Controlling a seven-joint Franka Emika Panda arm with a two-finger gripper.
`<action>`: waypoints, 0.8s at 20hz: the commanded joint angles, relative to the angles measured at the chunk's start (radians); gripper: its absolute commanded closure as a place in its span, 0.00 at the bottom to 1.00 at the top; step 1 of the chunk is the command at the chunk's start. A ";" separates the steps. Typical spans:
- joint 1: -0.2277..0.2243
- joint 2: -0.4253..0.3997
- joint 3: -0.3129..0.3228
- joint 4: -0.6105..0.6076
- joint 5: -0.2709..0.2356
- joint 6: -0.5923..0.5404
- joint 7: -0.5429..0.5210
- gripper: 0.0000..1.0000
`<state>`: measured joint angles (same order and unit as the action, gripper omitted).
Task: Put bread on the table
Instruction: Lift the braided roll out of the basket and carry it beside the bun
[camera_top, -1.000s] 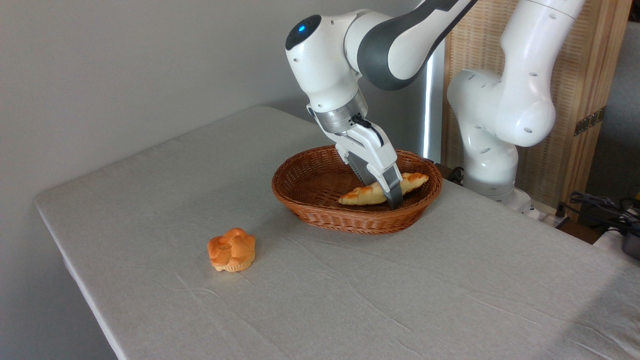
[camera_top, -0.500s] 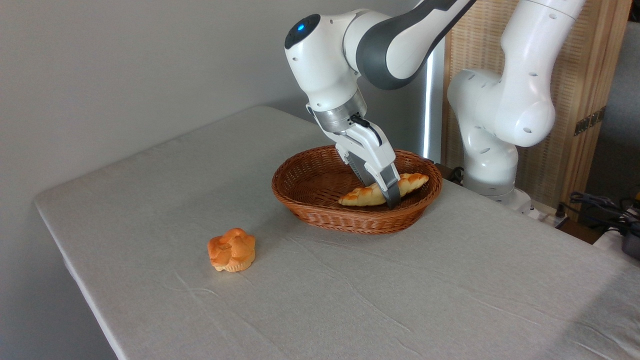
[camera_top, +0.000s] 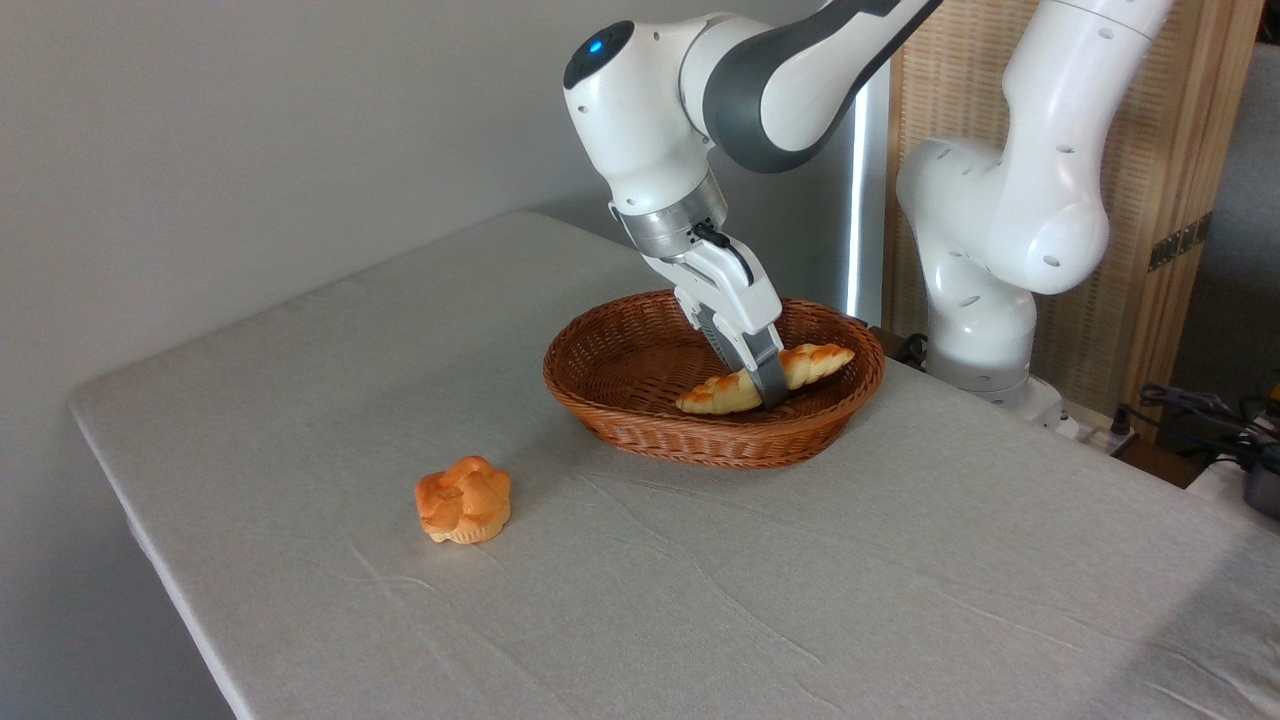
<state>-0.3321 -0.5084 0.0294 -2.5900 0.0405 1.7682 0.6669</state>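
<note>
Gripper (camera_top: 768, 385) closing on bread (camera_top: 765, 378); rear finger hidden

One braided loaf (camera_top: 765, 378), one wicker basket (camera_top: 640, 425), one muffin-like bun (camera_top: 463, 500). One counter (camera_top: 700, 600). One robot arm (camera_top: 800, 70).

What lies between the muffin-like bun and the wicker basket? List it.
Nothing: in the camera view, only bare wrinkled cloth of the table lies between the bun and the basket. The bread is inside the basket.

My big table (camera_top: 700, 600) has a wrinkly grey-white cloth. A brown basket (camera_top: 640, 420) sits mid-frame; a little orange bun (camera_top: 463, 499) lower left.
</note>
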 joint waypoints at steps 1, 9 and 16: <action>-0.005 0.022 0.010 0.051 0.025 0.010 0.011 0.62; -0.028 0.185 0.001 0.425 0.038 -0.246 0.006 0.60; -0.035 0.220 0.153 0.603 0.067 -0.234 0.069 0.59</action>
<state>-0.3503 -0.3285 0.1066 -2.0848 0.0988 1.5485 0.6953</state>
